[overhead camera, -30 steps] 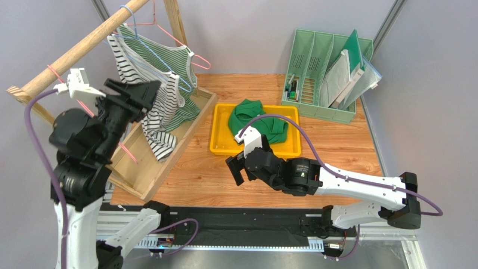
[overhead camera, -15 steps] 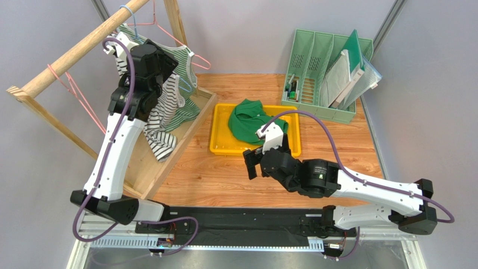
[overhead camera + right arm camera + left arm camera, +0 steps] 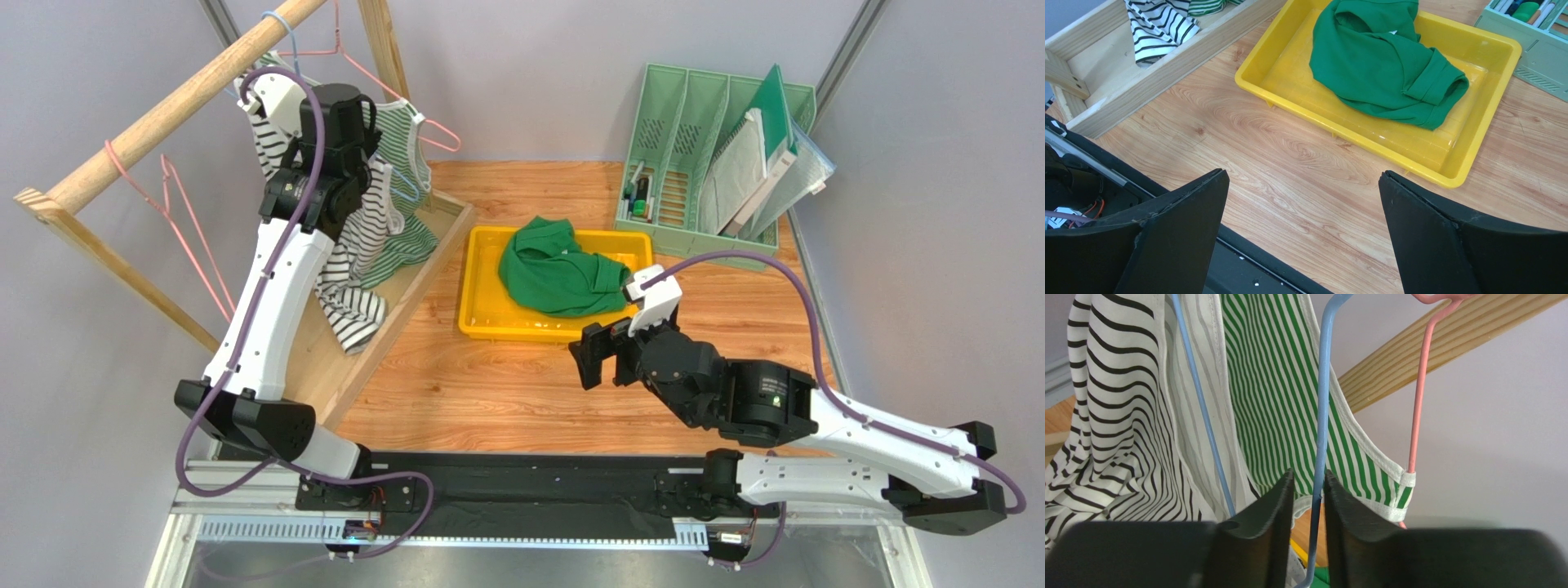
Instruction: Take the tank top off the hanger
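With left fingers (image 3: 1260,527) pinched on blue hanger (image 3: 1321,404) and right fingers (image 3: 1168,245) spread wide above worktop (image 3: 1290,177), hold steady; slide black-striped tank top (image 3: 1112,416), hanging at wooden rail (image 3: 160,116), off one strap first.

Open tabletop (image 3: 1247,128) under right pincer (image 3: 1303,176) — yellow tray (image 3: 1296,67) ahead; wooden frame (image 3: 1168,70) left.

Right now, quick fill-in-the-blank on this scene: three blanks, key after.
The hanger wire between the left gripper fingers is ____. The tray holding the green shirt is ____. The right gripper is ____, holding nothing.
Missing words: blue; yellow; open.
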Robot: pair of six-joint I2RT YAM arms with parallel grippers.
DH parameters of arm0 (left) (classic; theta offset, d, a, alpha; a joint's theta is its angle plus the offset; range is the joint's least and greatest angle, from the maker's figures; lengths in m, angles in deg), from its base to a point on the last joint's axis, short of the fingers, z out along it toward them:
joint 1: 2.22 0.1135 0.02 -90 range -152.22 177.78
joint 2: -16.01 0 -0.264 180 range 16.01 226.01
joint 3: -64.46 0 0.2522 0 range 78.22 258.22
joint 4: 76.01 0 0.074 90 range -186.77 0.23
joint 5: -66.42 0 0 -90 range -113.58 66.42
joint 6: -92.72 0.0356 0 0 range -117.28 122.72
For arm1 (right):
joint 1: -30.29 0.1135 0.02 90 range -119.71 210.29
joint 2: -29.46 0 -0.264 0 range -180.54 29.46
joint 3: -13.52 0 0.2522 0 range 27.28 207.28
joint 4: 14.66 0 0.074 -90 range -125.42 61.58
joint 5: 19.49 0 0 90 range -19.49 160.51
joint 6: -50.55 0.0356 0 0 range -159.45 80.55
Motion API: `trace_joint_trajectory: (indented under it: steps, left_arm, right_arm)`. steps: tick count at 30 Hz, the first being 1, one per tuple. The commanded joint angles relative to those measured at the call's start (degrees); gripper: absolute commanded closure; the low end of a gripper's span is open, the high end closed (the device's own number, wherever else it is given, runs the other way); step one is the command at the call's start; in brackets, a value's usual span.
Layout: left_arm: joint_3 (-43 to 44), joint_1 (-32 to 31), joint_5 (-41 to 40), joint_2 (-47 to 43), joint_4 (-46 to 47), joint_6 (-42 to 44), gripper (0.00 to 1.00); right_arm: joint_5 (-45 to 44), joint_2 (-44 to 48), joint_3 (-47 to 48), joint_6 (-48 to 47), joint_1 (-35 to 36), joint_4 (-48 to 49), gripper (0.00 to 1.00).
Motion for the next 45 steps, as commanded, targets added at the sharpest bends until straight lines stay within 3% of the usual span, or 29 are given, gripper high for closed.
trace_joint_trajectory:
  steps: [1,5,7,20,26,30,35,41,45]
  left_arm:
    - [2.34,0.26,-2.38,-0.44,2.80,1.53,0.76]
    - [3.22,0.26,-3.09,-0.52,2.89,3.21,0.95]
    - [3.84,0.26,-3.00,-1.14,2.98,3.91,1.00]
    - [9.64,0.26,0.16,-10.27,2.63,7.96,1.00]
    - [1.74,0.26,7.18,-19.32,2.80,3.21,1.00]
    - [-7.72,0.26,16.14,-26.09,2.10,-0.12,1.00]
    - [-17.06,0.26,18.62,-34.53,2.36,-3.46,1.00]
    - [-22.08,0.26,24.42,-38.49,1.75,0.31,1.00]
    - [-25.95,0.26,33.44,-40.60,3.15,1.71,1.00]
  right_arm:
    - [-1.48,1.51,-0.75,-0.78,-0.17,2.52,0.00]
    - [-1.04,1.43,-0.75,-0.78,-0.25,2.87,0.00]
    - [-1.12,1.34,-0.75,-0.86,-0.25,2.87,0.00]
    - [0.02,-1.21,-0.05,-2.45,-0.34,4.80,0.00]
    - [-0.16,-2.44,0.74,-3.50,-0.17,5.42,0.00]
    - [0.11,-3.58,0.66,-4.73,-0.17,6.29,0.00]
    - [0.63,-5.16,-0.13,-5.17,-0.17,7.70,0.00]
    - [2.48,-6.83,0.04,-4.73,-0.17,8.40,0.00]
    - [7.29,-7.62,0.13,-7.53,-0.17,10.86,0.00]
